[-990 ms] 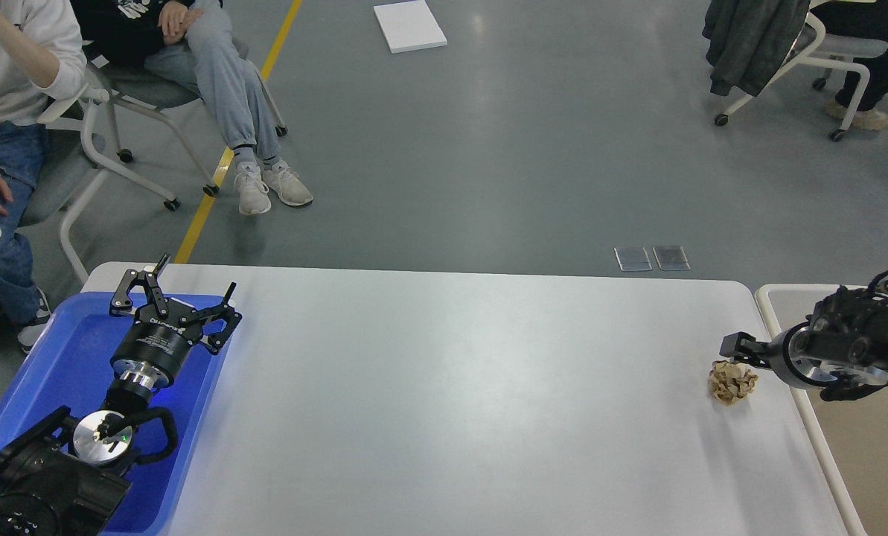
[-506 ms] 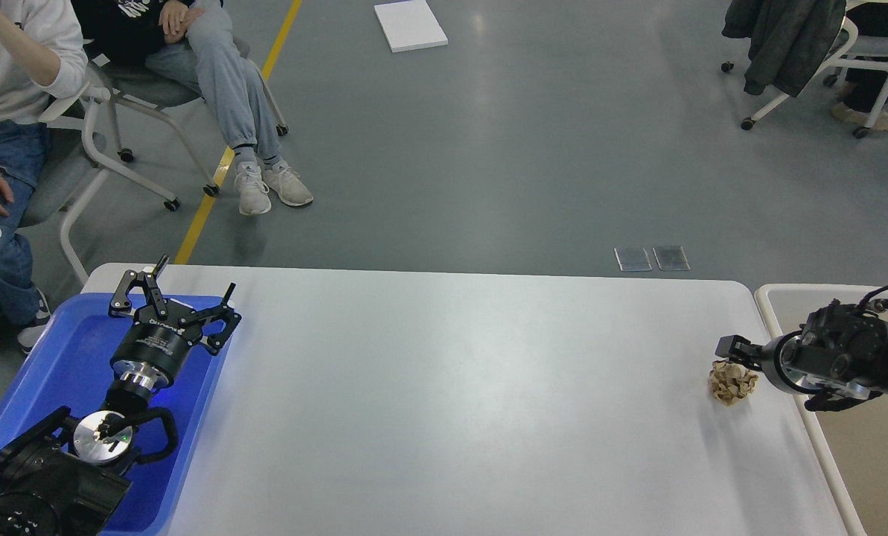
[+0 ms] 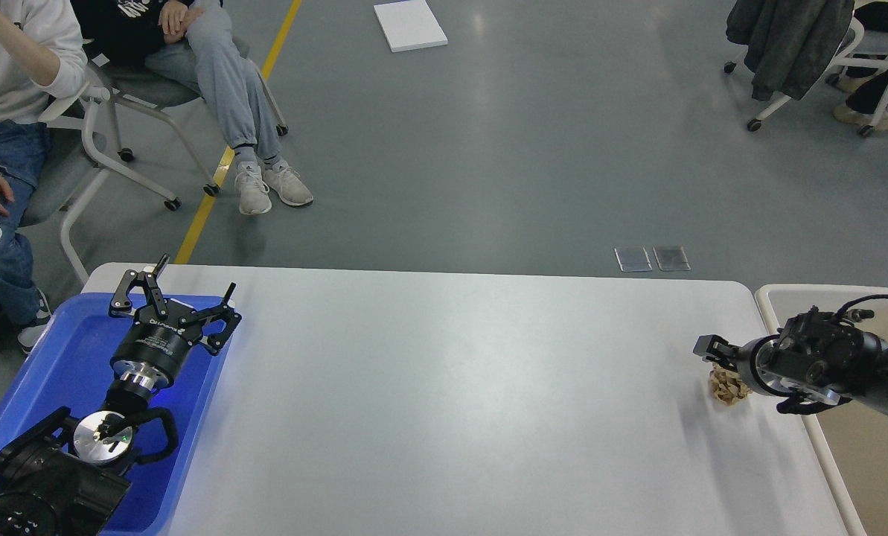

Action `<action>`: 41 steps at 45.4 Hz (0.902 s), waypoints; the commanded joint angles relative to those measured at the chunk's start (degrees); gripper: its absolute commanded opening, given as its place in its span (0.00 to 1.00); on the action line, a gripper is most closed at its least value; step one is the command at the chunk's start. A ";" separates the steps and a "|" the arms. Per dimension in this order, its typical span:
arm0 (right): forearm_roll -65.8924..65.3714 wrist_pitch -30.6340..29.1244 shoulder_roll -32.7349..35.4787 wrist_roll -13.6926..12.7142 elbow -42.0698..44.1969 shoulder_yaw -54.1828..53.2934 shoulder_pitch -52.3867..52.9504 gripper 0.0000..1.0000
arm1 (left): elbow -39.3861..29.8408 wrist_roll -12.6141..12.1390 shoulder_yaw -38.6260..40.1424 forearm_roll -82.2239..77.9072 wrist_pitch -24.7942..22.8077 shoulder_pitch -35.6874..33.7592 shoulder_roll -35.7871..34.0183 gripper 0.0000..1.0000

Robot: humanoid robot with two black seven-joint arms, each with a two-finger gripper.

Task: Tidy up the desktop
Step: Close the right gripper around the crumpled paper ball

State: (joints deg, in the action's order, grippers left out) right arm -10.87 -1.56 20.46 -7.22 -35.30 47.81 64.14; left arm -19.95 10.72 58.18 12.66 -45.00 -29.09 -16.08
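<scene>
The desktop (image 3: 444, 387) lay nearly bare; one paper wad (image 3: 726, 389) remained near its right edge, beneath my right gripper (image 3: 706, 348), grip unreadable; left gripper (image 3: 172, 298) was spread.

The right claw (image 3: 711, 348) has advanced leftward along the bench (image 3: 451, 402), from beside the crumpled brown paper ball (image 3: 727, 388) to above it, now partly covering the ball. In the background, the chair with the dark jacket (image 3: 790, 41) has rolled to the right.
</scene>
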 commanded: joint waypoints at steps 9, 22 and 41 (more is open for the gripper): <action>-0.20 0.51 -2.70 0.02 6.30 -0.53 -3.15 0.99 | 0.00 0.00 0.00 0.00 0.00 0.00 0.00 1.00; -0.29 0.51 -3.93 0.02 9.55 -0.17 -5.17 0.99 | 0.00 0.00 0.00 0.00 0.00 0.00 0.00 1.00; -0.29 0.60 -7.01 0.02 13.59 -0.26 -8.33 0.99 | 0.00 0.00 0.00 0.00 0.00 0.00 -0.09 1.00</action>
State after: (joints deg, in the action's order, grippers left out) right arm -11.15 -1.00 15.03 -7.21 -24.75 47.57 57.78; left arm -19.95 10.72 58.18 12.66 -45.00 -29.09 -16.08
